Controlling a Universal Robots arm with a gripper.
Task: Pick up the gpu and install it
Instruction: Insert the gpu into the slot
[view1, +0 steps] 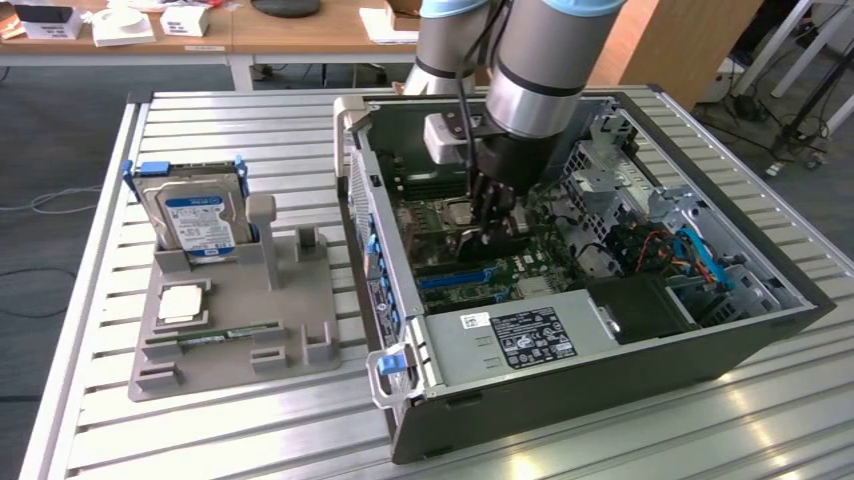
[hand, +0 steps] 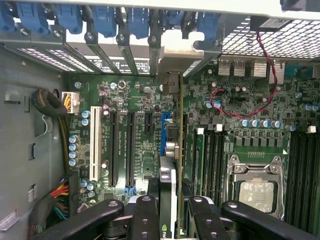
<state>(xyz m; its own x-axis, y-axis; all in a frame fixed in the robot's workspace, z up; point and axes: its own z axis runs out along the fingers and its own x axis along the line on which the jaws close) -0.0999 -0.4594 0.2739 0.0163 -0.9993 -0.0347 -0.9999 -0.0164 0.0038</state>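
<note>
Your hand (view1: 489, 225) is down inside the open computer case (view1: 601, 405), at the centre of the frame. Its fingers (hand: 145, 216) are clamped on the gpu (hand: 169, 175), which they hold on edge. So the pick-up is done. The card stands upright over the motherboard (hand: 140, 145), lined up along the blue slot (hand: 163, 132), with its metal end toward the case's rear openings. You cannot tell from here whether its edge is seated in the slot, so treat the install as unfinished.

The case also holds the power supply (view1: 527, 335) at lower centre and coloured cables at the right. On the table (view1: 240, 430), at the left of the frame, the grey tray (view1: 214, 372) carries a hard drive (view1: 198, 220) standing upright, a processor chip (view1: 180, 303) lying flat and a RAM stick (view1: 214, 338) in its groove. The tray's upright posts hold nothing.
</note>
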